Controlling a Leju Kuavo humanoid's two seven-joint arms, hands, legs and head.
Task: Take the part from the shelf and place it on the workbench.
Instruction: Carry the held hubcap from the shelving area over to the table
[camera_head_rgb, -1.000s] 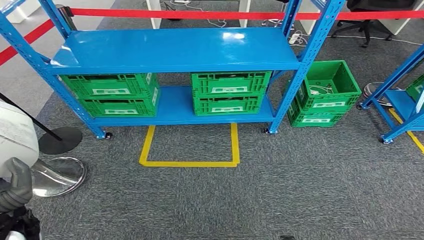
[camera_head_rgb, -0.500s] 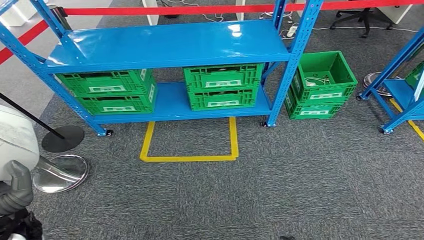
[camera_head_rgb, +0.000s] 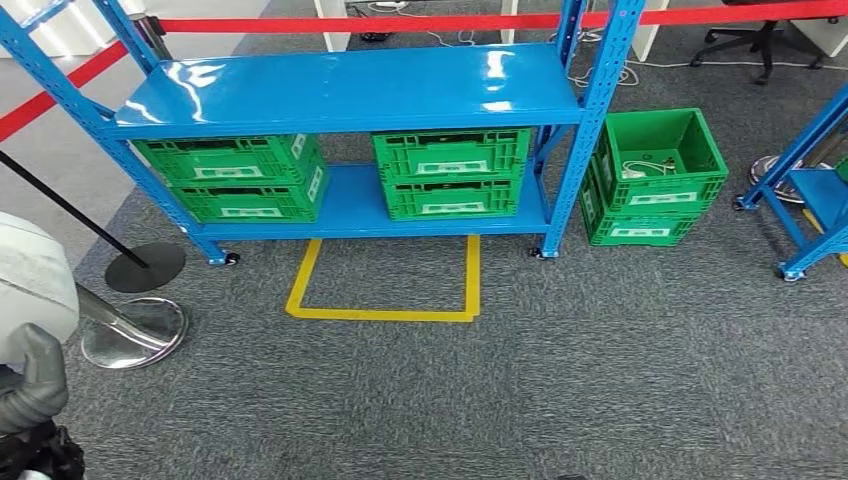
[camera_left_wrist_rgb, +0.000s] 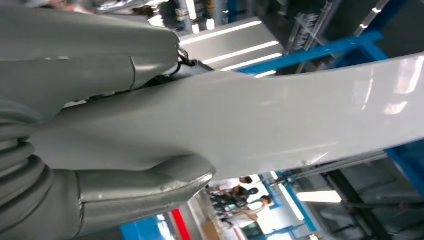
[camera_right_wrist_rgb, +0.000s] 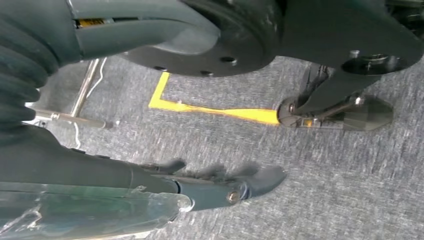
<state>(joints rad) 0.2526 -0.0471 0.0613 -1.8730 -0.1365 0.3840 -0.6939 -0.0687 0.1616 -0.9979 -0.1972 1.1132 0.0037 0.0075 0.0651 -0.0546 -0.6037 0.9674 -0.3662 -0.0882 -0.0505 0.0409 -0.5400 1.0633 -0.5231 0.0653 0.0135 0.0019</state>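
Fingers and thumb of the left hand (camera_head_rgb: 35, 385) sit closed on opposite sides of a glossy white part; the right hand's dark fingers (camera_right_wrist_rgb: 225, 175) hang apart, empty. The part is already in my left hand; ahead are the green slatted plastic crates (camera_head_rgb: 452, 172) on the blue steel shelf (camera_head_rgb: 340, 90), well apart from both hands.

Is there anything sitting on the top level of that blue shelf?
No: in the head view the top board of the blue shelf is bare and shiny, while the green crates sit on the level below.
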